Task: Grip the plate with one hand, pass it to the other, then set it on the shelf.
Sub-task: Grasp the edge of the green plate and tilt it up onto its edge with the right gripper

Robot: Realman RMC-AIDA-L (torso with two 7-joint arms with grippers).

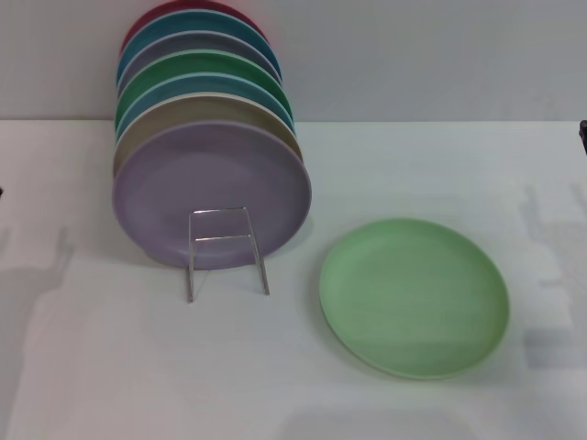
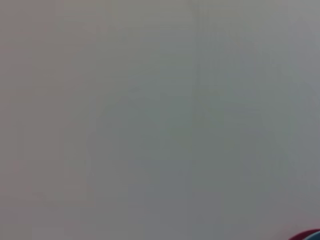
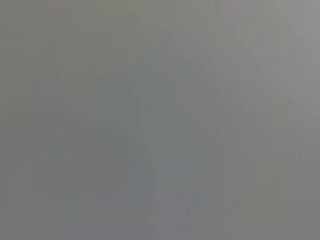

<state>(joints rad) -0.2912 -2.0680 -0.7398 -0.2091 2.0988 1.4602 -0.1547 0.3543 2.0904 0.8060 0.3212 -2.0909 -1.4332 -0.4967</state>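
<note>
The light-green plate [image 1: 414, 297] lies flat on the white table, right of centre in the head view. The silver wire shelf [image 1: 227, 249] stands to its left, with its front loops bare. Behind those loops several plates stand on edge in the shelf, the lavender plate [image 1: 211, 195] in front. Neither gripper shows in the head view; only a dark sliver of the right arm [image 1: 583, 130] shows at the right edge. Both wrist views show only a blank grey surface, and the left wrist view catches a red plate edge [image 2: 307, 235] in a corner.
Behind the lavender plate stand a tan plate [image 1: 206, 115], blue and green ones and a red plate [image 1: 183, 14] at the back. A grey wall runs behind the white table [image 1: 110, 367]. Shadows fall on the table at both sides.
</note>
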